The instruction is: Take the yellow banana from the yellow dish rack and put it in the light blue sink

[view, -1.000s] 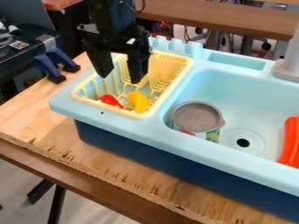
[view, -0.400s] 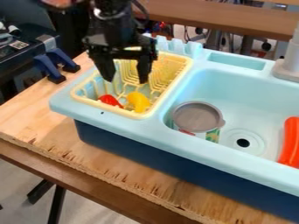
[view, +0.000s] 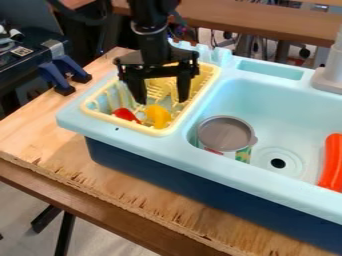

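Open and empty, the gripper (view: 162,100) has come across the rack (view: 160,132) to hang over the yellow piece (view: 159,115).
Over the last second it has shifted towards the view's right and lower in the view, which puts its parted fingers nearer the yellow piece; I judge that nothing has been gripped. The yellow piece lies inside the rack by its front edge, beside the red piece (view: 125,114), and neither seems to have moved. The can (view: 227,133) stands in the sink (view: 267,95) near its front left corner, its lower part hidden by the sink's front edge. The orange thing (view: 332,162) is cut off at the view's right. Whether the fingertips touch the rack's wires is hard to make out.
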{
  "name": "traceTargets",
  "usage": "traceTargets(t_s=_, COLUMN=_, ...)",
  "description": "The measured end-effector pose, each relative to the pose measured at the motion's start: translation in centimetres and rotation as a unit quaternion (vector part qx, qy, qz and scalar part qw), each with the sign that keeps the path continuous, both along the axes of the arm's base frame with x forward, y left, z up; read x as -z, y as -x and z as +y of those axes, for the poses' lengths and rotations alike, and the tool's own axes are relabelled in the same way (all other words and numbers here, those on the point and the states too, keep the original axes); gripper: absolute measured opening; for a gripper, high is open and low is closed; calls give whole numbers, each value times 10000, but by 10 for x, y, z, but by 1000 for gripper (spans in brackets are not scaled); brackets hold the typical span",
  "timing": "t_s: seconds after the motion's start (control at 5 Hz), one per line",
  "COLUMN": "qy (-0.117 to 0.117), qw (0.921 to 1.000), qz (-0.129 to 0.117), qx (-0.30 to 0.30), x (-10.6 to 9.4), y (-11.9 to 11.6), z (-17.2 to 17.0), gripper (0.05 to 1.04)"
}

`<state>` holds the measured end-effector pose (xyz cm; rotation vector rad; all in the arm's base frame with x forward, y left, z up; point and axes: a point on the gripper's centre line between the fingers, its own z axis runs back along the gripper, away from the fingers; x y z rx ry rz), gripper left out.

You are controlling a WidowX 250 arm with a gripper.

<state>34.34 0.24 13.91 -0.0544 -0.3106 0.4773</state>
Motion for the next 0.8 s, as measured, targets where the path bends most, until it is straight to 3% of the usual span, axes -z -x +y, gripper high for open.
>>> traceTargets(t_s=0.4, qy=256, qw=9976, qz=6, qx=-641, x=4, y=-7, z=9, gripper=1011)
traceTargets(t_s=0.8, qy=468, qw=9945, qz=321, qx=-882, x=29, y=0, z=9, gripper=1011)
